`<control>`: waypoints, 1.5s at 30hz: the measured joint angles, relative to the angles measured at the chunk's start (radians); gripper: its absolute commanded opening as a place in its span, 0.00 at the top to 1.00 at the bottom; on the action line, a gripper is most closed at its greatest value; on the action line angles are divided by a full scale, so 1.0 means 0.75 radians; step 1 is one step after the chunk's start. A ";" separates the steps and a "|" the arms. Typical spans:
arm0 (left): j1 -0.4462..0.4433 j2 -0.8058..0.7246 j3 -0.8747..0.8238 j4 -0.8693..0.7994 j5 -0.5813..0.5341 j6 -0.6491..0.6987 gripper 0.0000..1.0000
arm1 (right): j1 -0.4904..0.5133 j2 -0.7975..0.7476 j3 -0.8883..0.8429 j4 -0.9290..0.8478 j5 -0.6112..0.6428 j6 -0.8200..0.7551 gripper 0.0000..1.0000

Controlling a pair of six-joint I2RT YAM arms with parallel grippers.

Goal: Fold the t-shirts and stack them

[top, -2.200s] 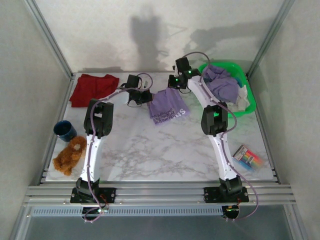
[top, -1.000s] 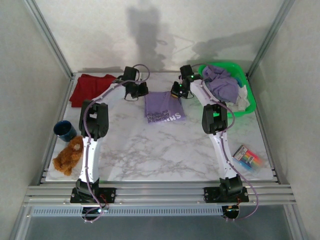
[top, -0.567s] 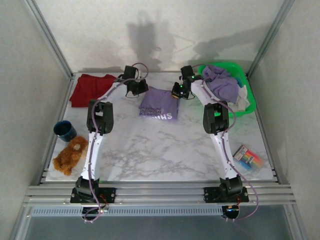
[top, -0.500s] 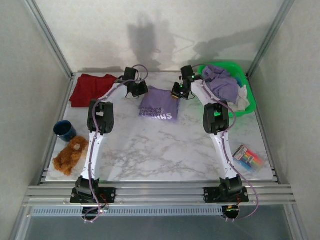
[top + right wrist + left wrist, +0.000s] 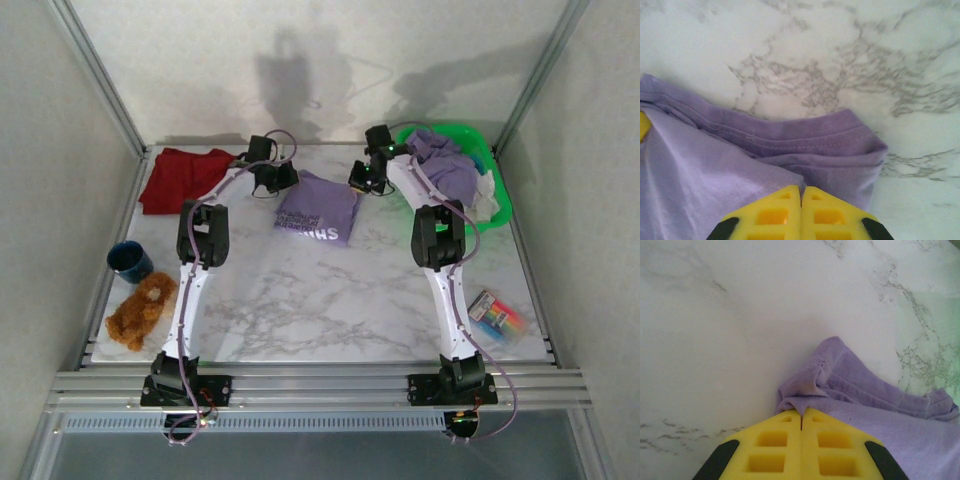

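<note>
A folded purple t-shirt (image 5: pixel 317 208) with white print lies at the back middle of the marble table. My left gripper (image 5: pixel 275 180) is shut on its far left corner; in the left wrist view the yellow fingers (image 5: pixel 770 450) pinch the purple cloth (image 5: pixel 860 395) at the gripper's tip (image 5: pixel 801 415). My right gripper (image 5: pixel 364 180) is shut on the far right corner, where the purple t-shirt (image 5: pixel 790 140) bunches at the gripper's tip (image 5: pixel 801 191). A folded red t-shirt (image 5: pixel 184 177) lies at the back left.
A green basket (image 5: pixel 500 205) at the back right holds more purple and white clothes. A blue mug (image 5: pixel 129 262) and a brown plush toy (image 5: pixel 139 310) sit at the left edge. A colourful box (image 5: pixel 496 317) lies at the front right.
Both grippers have kept hold of the purple t-shirt's far corners, turning and shifting it slightly. The shirt is about as long as before, with its print still toward the front.
</note>
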 measured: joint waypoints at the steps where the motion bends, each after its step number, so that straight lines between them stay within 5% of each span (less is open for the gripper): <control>1: 0.000 -0.004 -0.010 0.009 0.000 0.000 1.00 | 0.000 -0.008 0.000 0.005 0.024 0.001 1.00; 6: -0.005 -0.015 -0.046 0.053 0.004 0.000 1.00 | 0.001 0.009 0.035 0.018 0.140 0.011 1.00; 15: -0.011 -0.023 -0.070 0.092 0.004 0.000 1.00 | -0.009 0.317 0.449 -0.105 0.176 0.081 1.00; 35: -0.030 -0.023 0.111 -0.028 0.004 -0.036 1.00 | -0.033 0.248 0.286 -0.026 0.075 0.039 1.00; 45: -0.028 0.250 0.415 0.100 0.022 -0.214 1.00 | -0.043 0.238 0.260 -0.009 0.038 -0.001 1.00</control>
